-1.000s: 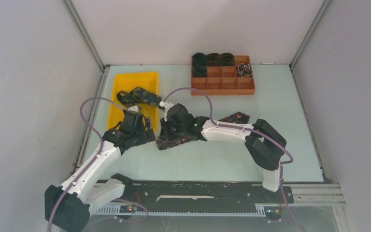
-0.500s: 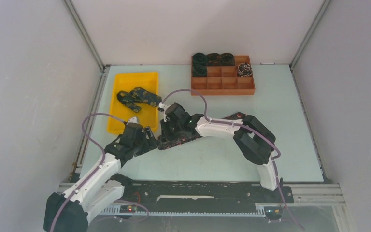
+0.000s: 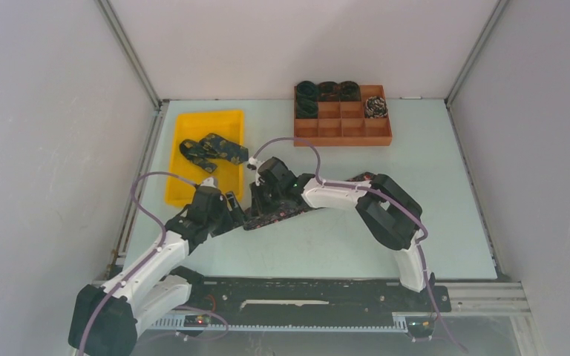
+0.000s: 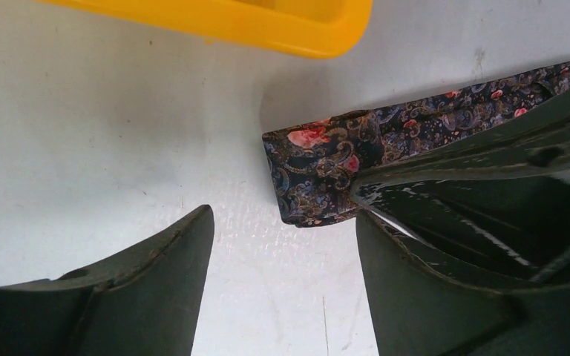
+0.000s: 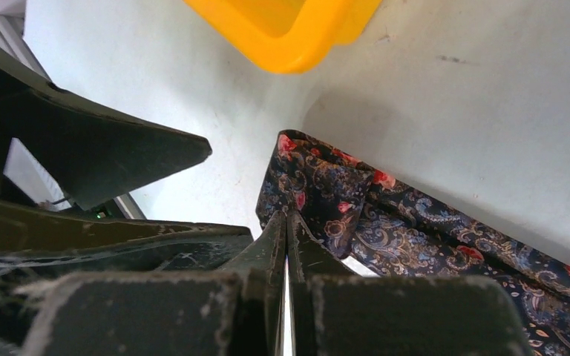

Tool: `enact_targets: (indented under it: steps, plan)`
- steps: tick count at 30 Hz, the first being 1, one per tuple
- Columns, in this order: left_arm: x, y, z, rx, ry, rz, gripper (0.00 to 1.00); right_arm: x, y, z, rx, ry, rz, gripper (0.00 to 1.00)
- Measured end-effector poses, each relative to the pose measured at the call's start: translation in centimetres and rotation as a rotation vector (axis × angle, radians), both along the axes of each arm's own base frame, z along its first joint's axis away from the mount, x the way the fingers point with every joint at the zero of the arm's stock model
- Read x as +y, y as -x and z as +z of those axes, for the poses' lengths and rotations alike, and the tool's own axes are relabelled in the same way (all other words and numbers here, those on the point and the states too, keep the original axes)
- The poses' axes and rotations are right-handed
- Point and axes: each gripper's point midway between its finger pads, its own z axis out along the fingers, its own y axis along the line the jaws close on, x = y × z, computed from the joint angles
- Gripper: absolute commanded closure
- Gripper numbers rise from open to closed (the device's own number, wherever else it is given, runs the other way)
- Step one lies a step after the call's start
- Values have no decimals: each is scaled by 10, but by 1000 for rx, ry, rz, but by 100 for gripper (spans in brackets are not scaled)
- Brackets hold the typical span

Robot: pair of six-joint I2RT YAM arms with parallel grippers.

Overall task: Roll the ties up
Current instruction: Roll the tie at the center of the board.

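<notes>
Left wrist view: my left hand (image 4: pixel 282 222) hangs released, jaws astride bare tabletop (image 4: pixel 82 148), with the yellow tray (image 4: pixel 267 26) corner near. The tie (image 4: pixel 319 152) end lies just ahead. The right hand (image 5: pixel 287 222), clenched, seemingly nips its fold. Overhead, the right arm (image 3: pixel 341 194) hides much of its length.

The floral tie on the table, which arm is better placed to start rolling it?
Right. The right gripper is shut on the folded end of the tie; the left gripper hangs open just short of it, holding nothing.
</notes>
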Motion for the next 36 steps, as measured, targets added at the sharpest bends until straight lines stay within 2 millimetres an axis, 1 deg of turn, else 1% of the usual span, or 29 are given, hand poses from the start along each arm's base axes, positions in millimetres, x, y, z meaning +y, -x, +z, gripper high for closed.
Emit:
enact_targets:
  steps: [5,11,17,23,28,36]
  plan:
    - [-1,-2,2,-10,8,6,27,-6,6,-15,24,26,1,100]
    - [-3,-7,5,-18,39,37,29,-9,8,-23,36,30,-7,100]
    - [-8,-6,-2,0,74,39,30,-15,11,-31,56,32,-14,100]
    - [-14,-9,-10,26,84,26,32,-16,8,-30,69,16,-22,100]
    - [-18,-11,-16,44,92,16,34,-13,8,-26,73,-10,-8,100]
    - [-20,-14,-19,44,95,13,36,-14,-2,-18,68,-46,-17,97]
